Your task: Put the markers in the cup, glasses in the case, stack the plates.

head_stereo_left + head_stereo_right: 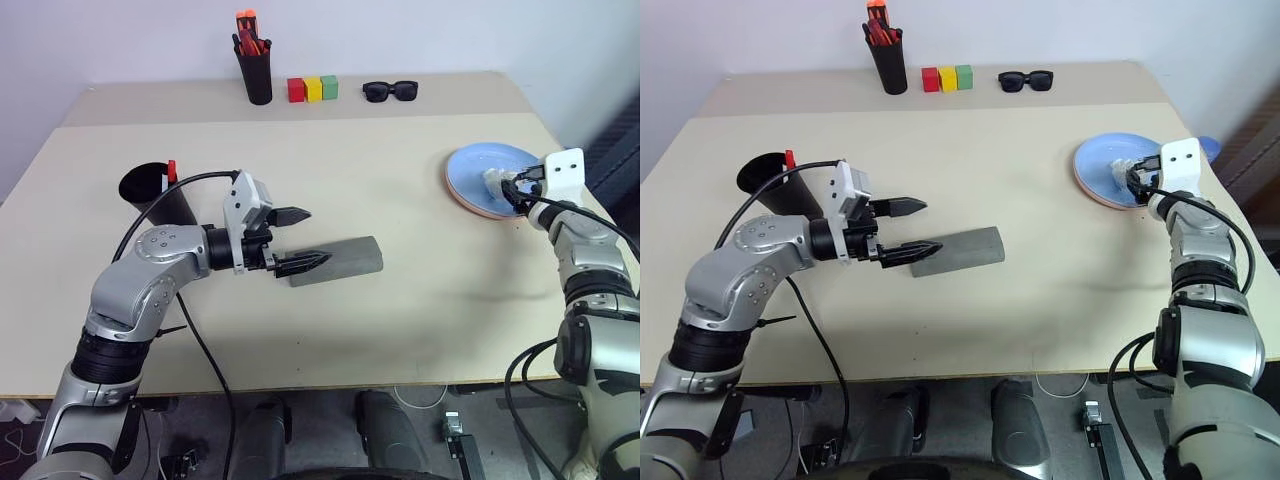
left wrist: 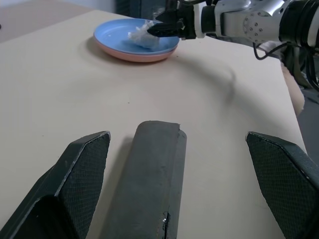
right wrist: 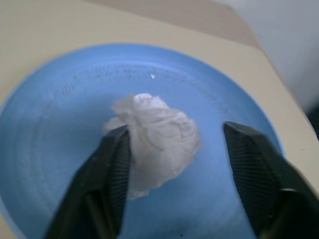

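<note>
The grey case (image 1: 345,260) lies shut mid-table. My left gripper (image 1: 300,238) is open, one finger on each side of the case's near end (image 2: 149,174). At the far right the blue plate (image 1: 475,165) sits stacked on the pink plate (image 2: 134,56). A crumpled white wad (image 3: 154,134) rests on the blue plate (image 3: 60,124). My right gripper (image 3: 185,174) is open around it, jaws about half open. The black cup (image 1: 150,190) stands at the left with a red-capped marker (image 1: 171,170) sticking out. The glasses are in view.
At the back edge stand a tall black pen holder (image 1: 257,75) with orange pens, three coloured blocks (image 1: 313,89) and black sunglasses (image 1: 390,91). A black cable (image 1: 190,330) trails from my left arm over the table's front.
</note>
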`<action>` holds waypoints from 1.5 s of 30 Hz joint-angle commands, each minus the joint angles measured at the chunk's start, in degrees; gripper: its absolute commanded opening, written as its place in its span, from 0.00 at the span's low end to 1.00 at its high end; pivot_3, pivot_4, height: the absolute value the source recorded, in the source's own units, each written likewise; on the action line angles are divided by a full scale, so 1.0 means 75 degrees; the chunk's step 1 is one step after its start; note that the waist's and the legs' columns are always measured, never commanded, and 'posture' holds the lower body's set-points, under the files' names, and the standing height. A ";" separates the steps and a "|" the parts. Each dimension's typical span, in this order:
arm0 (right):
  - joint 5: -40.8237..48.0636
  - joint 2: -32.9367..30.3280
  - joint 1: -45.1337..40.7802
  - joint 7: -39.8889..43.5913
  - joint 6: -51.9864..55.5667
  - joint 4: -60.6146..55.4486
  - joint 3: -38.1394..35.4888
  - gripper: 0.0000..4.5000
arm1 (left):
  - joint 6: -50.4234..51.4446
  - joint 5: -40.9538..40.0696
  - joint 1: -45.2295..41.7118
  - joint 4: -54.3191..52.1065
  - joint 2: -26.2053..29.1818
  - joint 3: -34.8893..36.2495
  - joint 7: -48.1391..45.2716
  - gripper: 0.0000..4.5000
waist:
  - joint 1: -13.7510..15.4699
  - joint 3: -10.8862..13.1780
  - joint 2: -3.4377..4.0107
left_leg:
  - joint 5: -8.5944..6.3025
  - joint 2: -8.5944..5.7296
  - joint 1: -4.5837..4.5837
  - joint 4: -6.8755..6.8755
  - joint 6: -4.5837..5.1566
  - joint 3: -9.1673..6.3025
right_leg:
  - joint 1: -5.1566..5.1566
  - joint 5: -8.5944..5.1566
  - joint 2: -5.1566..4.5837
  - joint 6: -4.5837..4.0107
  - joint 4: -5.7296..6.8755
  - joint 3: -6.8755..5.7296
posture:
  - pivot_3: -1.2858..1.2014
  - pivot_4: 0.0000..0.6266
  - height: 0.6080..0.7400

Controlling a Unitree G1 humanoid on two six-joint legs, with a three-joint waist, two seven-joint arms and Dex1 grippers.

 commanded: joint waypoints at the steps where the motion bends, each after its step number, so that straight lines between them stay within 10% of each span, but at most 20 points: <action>1: 0.0539 -0.0366 0.0314 0.0229 -0.0210 -0.1136 -0.0528 0.60 | -0.0242 0.0068 -0.0140 -0.0086 -0.0035 -0.0036 -0.0103 1.00 | 0.0005 0.0000 0.0000 | 0.0000 0.0000 -0.0001 0.0000 0.0000 0.0000 | 0.0000 0.0000 0.0000 0.0000 0.0000 0.0000 | 0.52 0.24 1.00; 14: 0.3553 -0.0367 0.6310 0.2145 0.2165 -0.9135 -0.2488 0.60 | -0.1568 0.0406 0.1361 -0.0089 -0.0349 0.0629 0.0178 1.00 | 0.0211 -0.0006 0.0009 | -0.0009 0.0003 0.0009 0.0016 0.0015 0.0003 | 0.0016 -0.0002 0.0000 0.0001 0.0002 0.0002 | 0.52 0.24 1.00; 22: 0.3955 0.0324 0.9278 0.3081 0.1683 -1.0925 -0.3237 0.60 | -0.3001 0.0435 0.3100 -0.0059 -0.0202 0.1871 0.0145 1.00 | 0.0230 -0.0010 0.0010 | -0.0024 0.0008 0.0017 0.0026 0.0036 0.0016 | 0.0027 -0.0023 -0.0002 -0.0037 -0.0009 0.0009 | 0.52 0.24 1.00; 45: 0.4049 0.0223 1.0390 0.3126 0.2268 -1.1868 -0.3299 0.60 | -0.2875 -0.0758 0.5850 -0.1282 0.0486 0.3636 -0.0261 1.00 | 0.0446 -0.0013 0.0006 | -0.0033 0.0018 -0.0013 0.0012 0.0037 0.0027 | 0.0033 -0.0016 -0.0012 -0.0079 -0.0113 0.0007 | 0.52 0.24 1.00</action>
